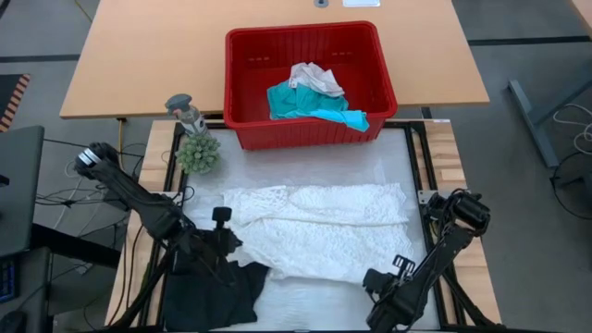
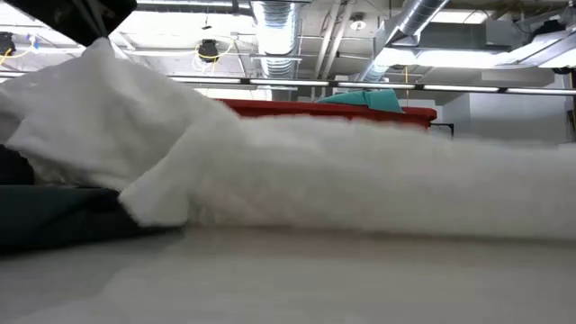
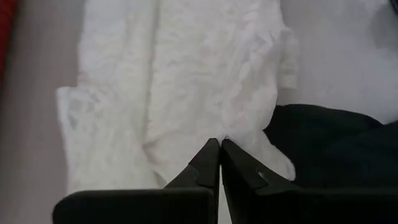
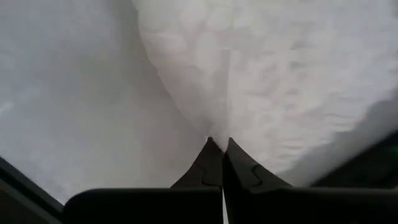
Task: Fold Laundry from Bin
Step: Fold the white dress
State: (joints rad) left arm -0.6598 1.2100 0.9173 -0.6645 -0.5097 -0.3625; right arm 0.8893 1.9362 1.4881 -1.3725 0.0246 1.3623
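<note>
A white lacy garment [image 1: 314, 227] lies spread across the middle of the table. My left gripper [image 1: 242, 262] is shut on its near left part, and my right gripper [image 1: 376, 282] is shut on its near right edge. A black garment [image 1: 217, 291] lies crumpled at the near left, partly under my left arm. The red bin [image 1: 242, 102] stands at the far side. A teal garment [image 1: 310, 106] and a white one [image 1: 314, 79] lie in it. In the low view the white garment [image 2: 99, 108] rises at the left. My left gripper pinches the white garment's near left edge [image 3: 214, 134] between its two fingers, slanting down from the near left. The cloth there is raised off the table. My right gripper pinches the garment's near right edge [image 4: 217, 127] from above. The cloth rises to the fingertips in a ridge.
A small green plant [image 1: 197, 153] and a grey object [image 1: 185, 111] stand at the far left of the mat, next to the bin. Bare mat [image 1: 314, 301] shows along the near edge between my two arms.
</note>
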